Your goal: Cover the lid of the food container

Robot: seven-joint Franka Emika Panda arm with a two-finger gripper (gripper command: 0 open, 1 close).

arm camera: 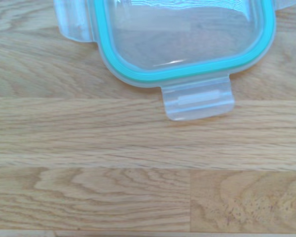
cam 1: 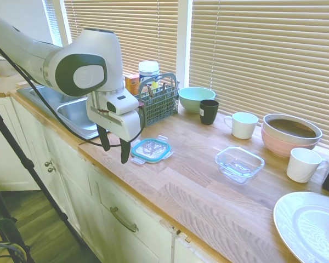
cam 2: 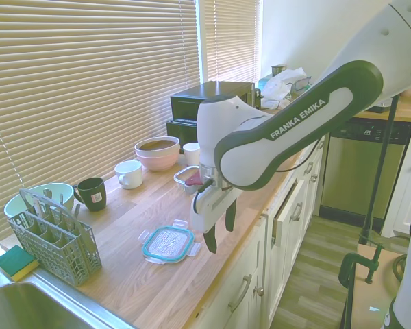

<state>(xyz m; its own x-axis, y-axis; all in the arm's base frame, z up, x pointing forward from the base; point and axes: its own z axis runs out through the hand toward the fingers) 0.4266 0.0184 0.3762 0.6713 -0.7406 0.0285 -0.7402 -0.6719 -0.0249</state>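
On my feeds I count 1 lid [cam 1: 151, 149], 1 glass food container [cam 1: 239, 164], 2 bowls stacked plus 1 mint bowl, 3 mugs, 1 plate and 1 cutlery basket, all on the wooden counter [cam 1: 192, 192].

Lid: lies flat near the counter's front edge, teal rim and clear snap tabs showing; the wrist view shows 3 tabs [arm camera: 199, 101] resting on the wood. Nothing sits on it.

Food container: stands uncovered on the counter, well apart from the lid, between it and the white mugs. I see nothing in it.

Gripper [cam 1: 114, 149]: hangs over the counter's front edge just beside the lid, fingers spread apart, pointing down and grasping nothing. The tips do not touch the wood.

Bowls: a pink bowl [cam 1: 289, 143] carries a grey bowl [cam 1: 291, 127] nested in it, dark inside; the mint bowl [cam 1: 196, 98] stands by the blinds, its contents hidden from me.

Mugs: 1 dark mug [cam 1: 209, 111] beside the mint bowl, 2 white mugs [cam 1: 243, 125] [cam 1: 304, 164] further along.

Cutlery basket [cam 1: 158, 99]: grey, holding a few utensils, next to the sink [cam 1: 77, 112]; 1 white-lidded jar [cam 1: 148, 71] stands behind it.

Plate [cam 1: 307, 226]: white, at the counter's near end.

Second exterior view: 1 sponge [cam 2: 15, 262] lies beside the basket.
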